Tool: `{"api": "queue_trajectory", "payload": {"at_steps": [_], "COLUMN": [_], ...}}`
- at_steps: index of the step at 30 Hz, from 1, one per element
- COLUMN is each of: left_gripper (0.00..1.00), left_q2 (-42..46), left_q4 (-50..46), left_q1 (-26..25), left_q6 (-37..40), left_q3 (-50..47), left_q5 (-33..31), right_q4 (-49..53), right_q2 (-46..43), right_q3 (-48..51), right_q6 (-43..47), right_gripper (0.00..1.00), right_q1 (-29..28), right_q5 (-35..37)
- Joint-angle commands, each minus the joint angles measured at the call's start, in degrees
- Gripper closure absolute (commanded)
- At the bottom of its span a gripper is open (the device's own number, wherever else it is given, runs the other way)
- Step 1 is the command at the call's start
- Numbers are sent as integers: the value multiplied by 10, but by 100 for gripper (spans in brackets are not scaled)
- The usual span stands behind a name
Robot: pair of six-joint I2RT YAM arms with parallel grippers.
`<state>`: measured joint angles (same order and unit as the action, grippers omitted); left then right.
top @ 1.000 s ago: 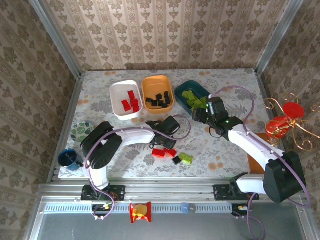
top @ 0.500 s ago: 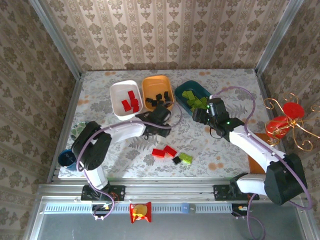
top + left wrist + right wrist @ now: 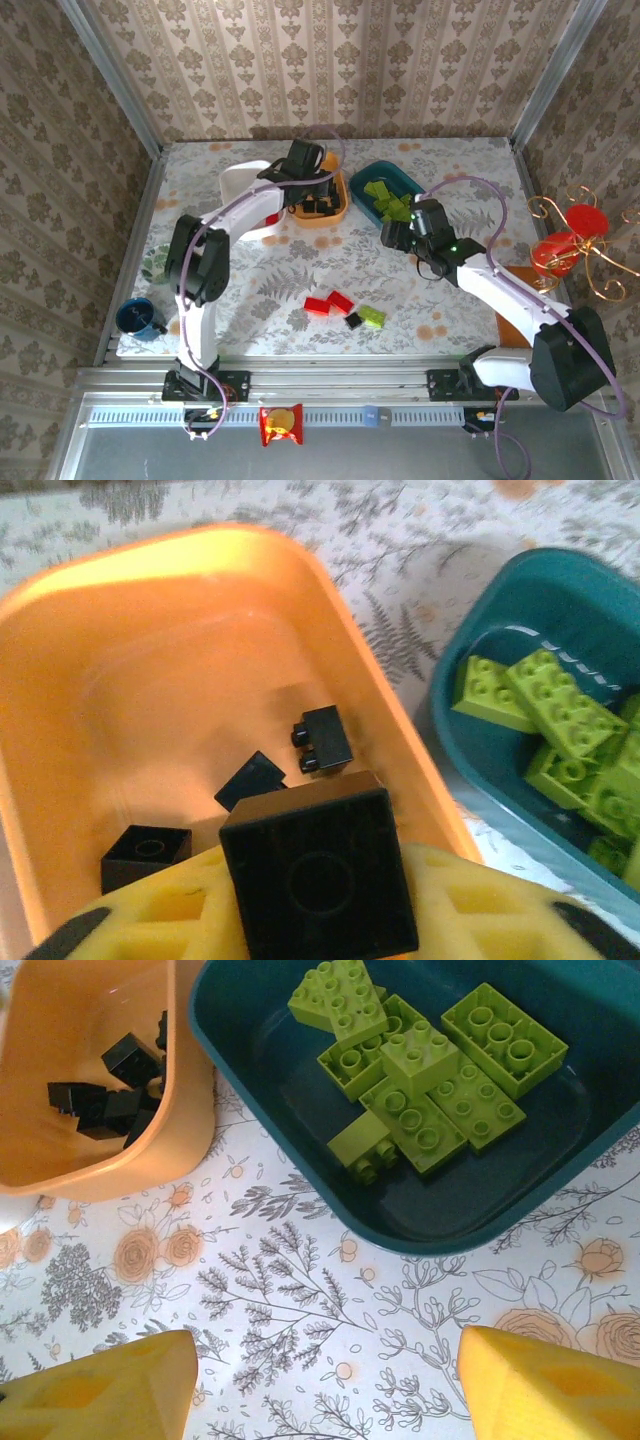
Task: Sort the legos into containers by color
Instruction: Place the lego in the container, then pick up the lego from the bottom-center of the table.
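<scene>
My left gripper (image 3: 303,172) hangs over the orange tray (image 3: 338,207), its yellow pads (image 3: 480,905) shut on a black lego (image 3: 318,875). Below it, more black legos (image 3: 325,738) lie in that orange tray (image 3: 120,630). The teal tray (image 3: 385,176) holds lime green legos (image 3: 420,1070). Part of the white tray (image 3: 232,181) is hidden by my left arm. My right gripper (image 3: 400,233) stands open over the tablecloth, just in front of the teal tray (image 3: 450,1222), with nothing between its fingers (image 3: 110,1385). Two red legos (image 3: 328,304), a black one (image 3: 353,320) and a green one (image 3: 373,317) lie loose mid-table.
A dark blue mug (image 3: 135,317) and a green patterned bowl (image 3: 153,263) stand at the left edge. A red ornament on a gold wire stand (image 3: 570,245) is off the table's right side. A snack packet (image 3: 281,425) lies on the front rail.
My left arm has swung from the middle of the table back to the orange tray, carrying the black lego. The right arm has hardly moved.
</scene>
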<state>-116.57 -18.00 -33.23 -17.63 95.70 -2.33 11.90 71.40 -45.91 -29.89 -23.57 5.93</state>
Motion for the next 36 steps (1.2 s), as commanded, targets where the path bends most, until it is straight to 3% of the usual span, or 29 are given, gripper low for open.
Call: {"api": "queue_trajectory", "payload": {"at_steps": [1,5,12,20,26,36], "left_gripper": [49,26,14,0,0,0], "left_q2": [-27,0,135,365,511,618], "left_q4": [-59,-48,12,105,107,62], "left_q1": [11,9,-7,-25,-24,-24], "left_q6": [-4,-6,-22,-66,-93,-122], "left_q3": [45,41,-63,-323,-466,-545], "left_q5": [10,22,41,16,-9,-17], "right_q4": [7,17,28,57,84,124], "right_q2": [-18,-18,0,95,168,234], "right_q3": [12,13,9,-15,-45,-89], "right_q6": [-4,8,55,96,119,137], "right_gripper": [29,28,28,28,31,38], "right_q1": [-14,-37,-105,-215,-286,-321], "right_q5": [-7,-19,-64,-79,-46,52]}}
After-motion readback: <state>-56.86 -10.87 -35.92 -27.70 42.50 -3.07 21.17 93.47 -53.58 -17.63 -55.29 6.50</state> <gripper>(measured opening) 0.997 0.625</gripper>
